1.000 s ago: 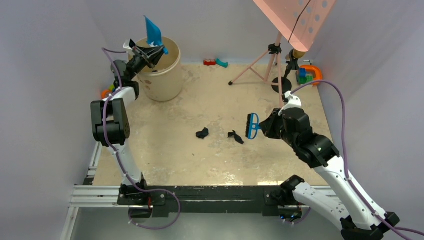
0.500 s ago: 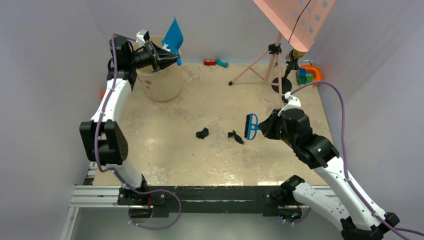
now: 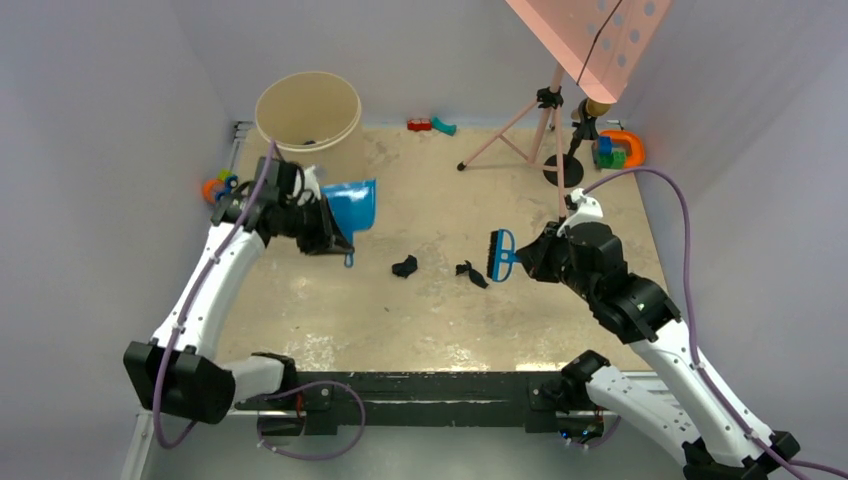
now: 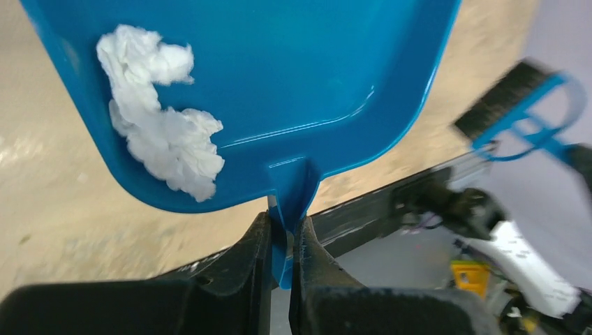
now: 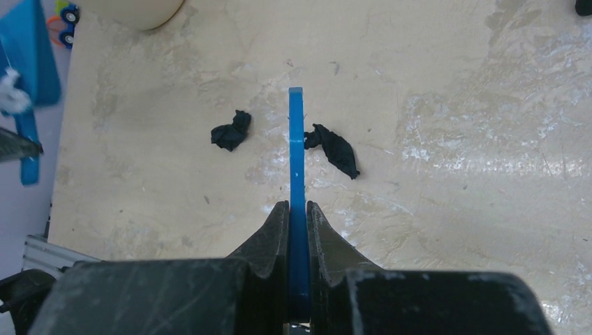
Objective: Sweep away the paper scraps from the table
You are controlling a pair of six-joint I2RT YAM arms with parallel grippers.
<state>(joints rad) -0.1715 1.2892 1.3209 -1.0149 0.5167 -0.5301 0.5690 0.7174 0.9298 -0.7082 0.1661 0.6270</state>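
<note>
Left arm (image 3: 215,275) down from bucket (image 3: 308,110), stretched over worktop's (image 3: 450,320) left-middle; left gripper (image 4: 283,230) clamps dustpan (image 3: 355,205) holding white wad (image 4: 164,143). Right gripper (image 5: 298,209) clamps brush (image 3: 500,255) beside two black paper scraps (image 3: 405,266) mid-worktop.

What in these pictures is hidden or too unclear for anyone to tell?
- The bucket, top view: its bottom is mostly hidden by its own wall.
- The dustpan, left wrist view: its front is cut off by the top edge, so any scraps beyond the white wad go unseen.
- The brush, right wrist view: edge-on, bristles hidden.
- The toys, top view: too small to name.
</note>
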